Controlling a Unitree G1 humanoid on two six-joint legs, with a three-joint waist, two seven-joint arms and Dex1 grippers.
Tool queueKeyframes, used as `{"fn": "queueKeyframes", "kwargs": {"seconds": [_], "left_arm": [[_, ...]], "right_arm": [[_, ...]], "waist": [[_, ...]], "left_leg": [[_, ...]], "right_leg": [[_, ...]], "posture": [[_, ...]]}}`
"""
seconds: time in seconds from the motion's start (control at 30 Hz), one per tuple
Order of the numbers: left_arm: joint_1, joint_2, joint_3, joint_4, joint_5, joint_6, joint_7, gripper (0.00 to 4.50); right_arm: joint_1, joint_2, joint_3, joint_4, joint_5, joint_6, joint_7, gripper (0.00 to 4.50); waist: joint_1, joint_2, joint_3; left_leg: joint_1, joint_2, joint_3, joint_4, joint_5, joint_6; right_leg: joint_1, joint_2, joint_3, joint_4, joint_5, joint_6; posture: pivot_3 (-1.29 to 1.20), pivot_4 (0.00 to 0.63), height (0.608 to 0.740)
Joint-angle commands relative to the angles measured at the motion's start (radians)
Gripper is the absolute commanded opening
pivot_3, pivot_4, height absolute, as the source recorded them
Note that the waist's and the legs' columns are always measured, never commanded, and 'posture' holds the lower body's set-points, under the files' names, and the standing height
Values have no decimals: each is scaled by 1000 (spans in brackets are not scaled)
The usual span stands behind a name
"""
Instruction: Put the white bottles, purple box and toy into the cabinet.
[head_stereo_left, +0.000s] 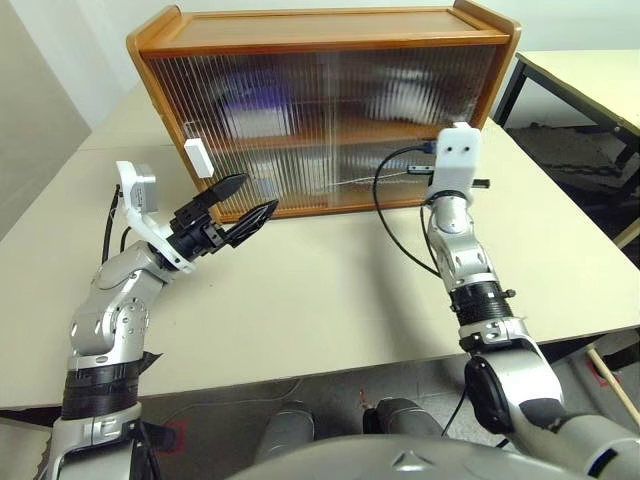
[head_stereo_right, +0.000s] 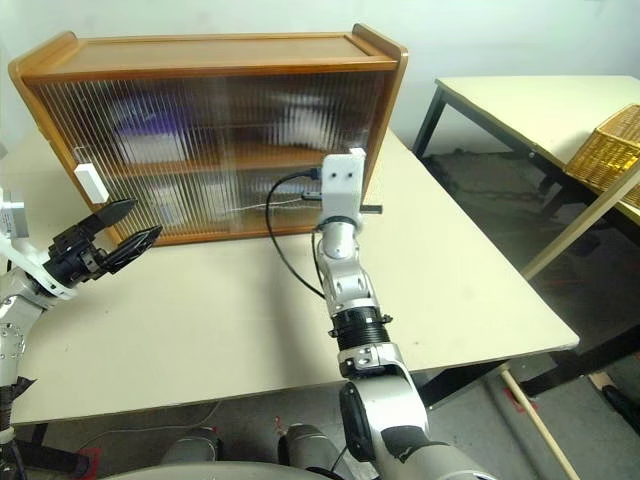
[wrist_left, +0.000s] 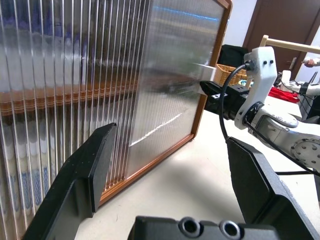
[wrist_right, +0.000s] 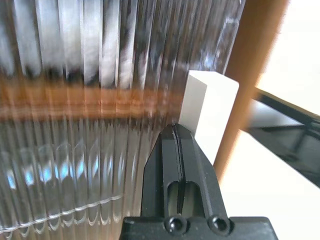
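The orange-brown cabinet (head_stereo_left: 320, 45) stands on the table with both ribbed sliding doors drawn across its front. A purple blur (head_stereo_left: 250, 105) behind the left door on the upper shelf looks like the purple box. Pale blurs (head_stereo_right: 300, 120) show further right. The white bottles and the toy cannot be made out through the ribbing. My left gripper (head_stereo_left: 255, 195) hangs open and empty in front of the left door, just below its white handle (head_stereo_left: 197, 157). My right gripper (wrist_right: 175, 131) is shut, its tip against the white handle (wrist_right: 207, 112) near the cabinet's right post.
The cabinet sits on a cream table (head_stereo_left: 330, 290) with bare surface in front of it. A black cable (head_stereo_left: 385, 215) loops off my right wrist. A second table (head_stereo_left: 590, 80) stands further right, with a wicker basket (head_stereo_right: 605, 150) on it.
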Motion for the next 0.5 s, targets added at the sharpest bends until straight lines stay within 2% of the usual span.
{"fn": "queueKeyframes", "kwargs": {"seconds": [0.03,0.13,0.27,0.37,0.5], "left_arm": [[-15,-1,-22,16,14,-6,-9,4500],[-18,0,-24,19,13,-8,-10,4500],[-18,1,-25,20,13,-9,-11,4500],[-20,3,-25,24,13,-10,-13,4500],[-23,5,-25,27,12,-10,-15,4500]], "right_arm": [[-26,-14,-32,30,-20,-17,-63,12],[-31,-17,-29,41,-19,-26,-61,12],[5,-8,29,-9,49,-30,151,12],[45,-24,72,-64,57,-59,271,625],[125,-42,75,-147,114,-93,403,2078]], "waist": [[1,0,0],[4,0,0],[-2,0,0],[-13,0,0],[-19,0,0]], "left_leg": [[0,0,0,0,0,0],[0,0,0,0,0,0],[-1,0,1,0,0,0],[-1,0,1,0,0,0],[0,0,2,0,0,1]], "right_leg": [[0,0,0,0,1,1],[0,0,0,0,0,2],[0,-1,0,0,0,3],[0,0,0,0,-1,4],[0,1,0,0,-2,6]], "posture": [[-33,0,740],[-35,0,740],[-36,0,740],[-39,0,740],[-43,0,740]]}}
